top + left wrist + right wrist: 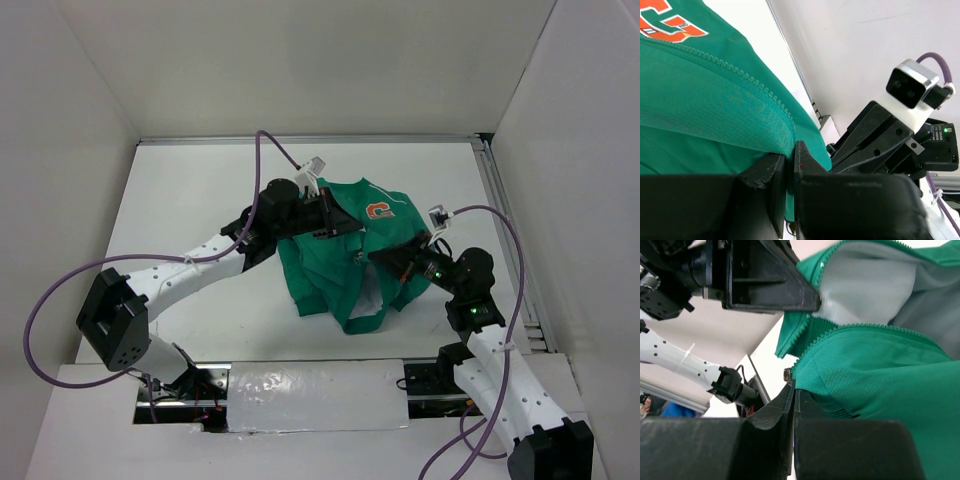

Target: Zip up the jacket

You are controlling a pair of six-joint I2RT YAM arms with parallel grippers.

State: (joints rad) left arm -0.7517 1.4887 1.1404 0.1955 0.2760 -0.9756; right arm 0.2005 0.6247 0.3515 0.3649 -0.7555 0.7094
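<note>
White walls enclose the desk (pixel 200 200), where the jacket (pixel 330 275) sits near the middle, unzipped with pale lining showing. Left claw (pixel 790 160) is clamped on one zipper edge, and right claw (pixel 792 387) pinches the other.

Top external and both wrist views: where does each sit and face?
Top external: above and behind the robot, looking down on the jacket and table; left arm and right arm show.
Left wrist: on the left arm, looking along the left hand pinching the jacket's zipper edge; right arm beyond.
Right wrist: along the right hand, shut on the jacket; left hand above.
Shared: each wrist view shows the other arm.
</note>
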